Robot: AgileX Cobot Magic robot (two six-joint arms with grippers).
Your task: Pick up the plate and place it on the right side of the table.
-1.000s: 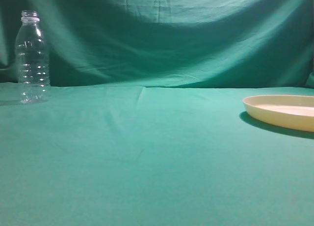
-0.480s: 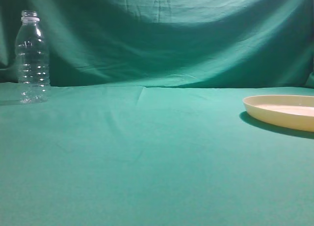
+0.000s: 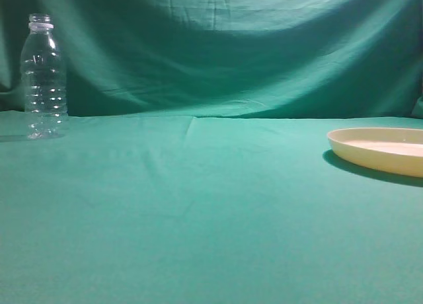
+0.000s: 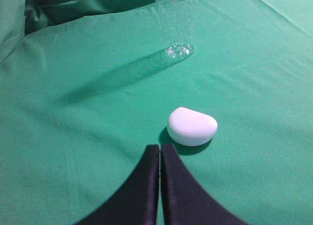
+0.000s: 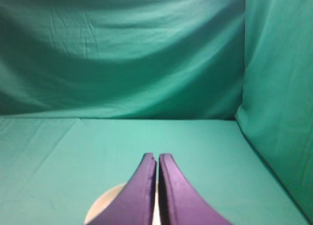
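The cream-yellow plate lies flat on the teal table at the right edge of the exterior view, partly cut off. A pale piece of it shows low in the right wrist view, mostly hidden behind my right gripper, which is shut, empty and raised above it. My left gripper is shut and empty above the cloth in the left wrist view. Neither gripper shows in the exterior view.
A clear plastic bottle stands upright at the far left of the table; its base shows in the left wrist view. A small white rounded object lies just ahead of my left gripper. Green cloth backdrop behind.
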